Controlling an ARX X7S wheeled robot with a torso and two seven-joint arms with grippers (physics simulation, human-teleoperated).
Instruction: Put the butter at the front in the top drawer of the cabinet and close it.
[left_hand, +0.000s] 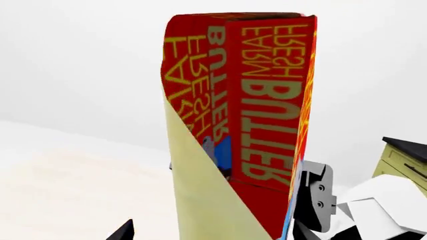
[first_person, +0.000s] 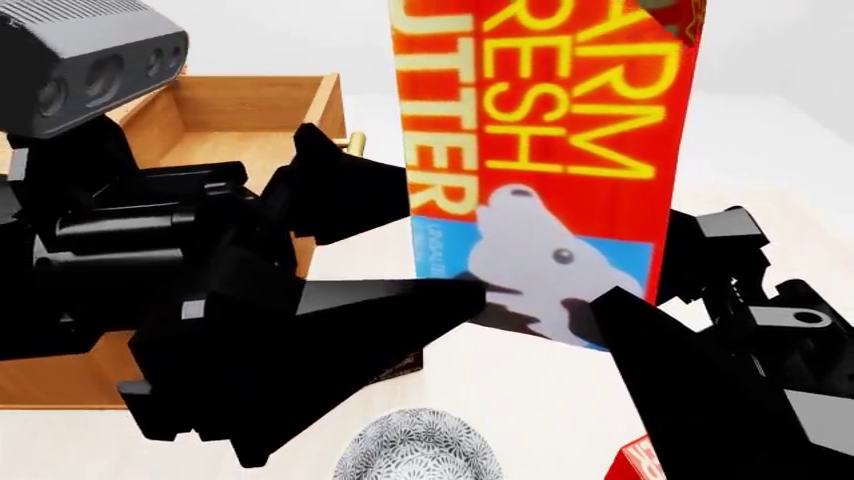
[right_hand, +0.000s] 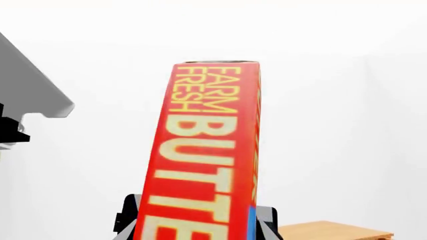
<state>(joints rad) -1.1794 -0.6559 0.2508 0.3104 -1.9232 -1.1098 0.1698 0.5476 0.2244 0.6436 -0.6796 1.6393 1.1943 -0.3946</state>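
Observation:
The butter (first_person: 547, 150), a red box with yellow lettering and a cow picture, stands upright in the air close to the head camera. My right gripper (right_hand: 197, 227) is shut on its lower end, with a finger (right_hand: 127, 225) pressed on each side. My left gripper (left_hand: 210, 230) is open, its jaws spread wide either side of the butter (left_hand: 267, 100); one fingertip (left_hand: 123, 230) stays well apart from it. In the head view the left gripper's fingers (first_person: 414, 295) reach in from the left. The top drawer (first_person: 254, 110) of the wooden cabinet (first_person: 54, 380) stands open behind the left arm.
A patterned grey bowl (first_person: 414, 450) sits on the floor below the grippers. The corner of another red box (first_person: 641, 462) shows at the lower right. In the left wrist view a pale cupboard with a dark top (left_hand: 403, 157) stands far off.

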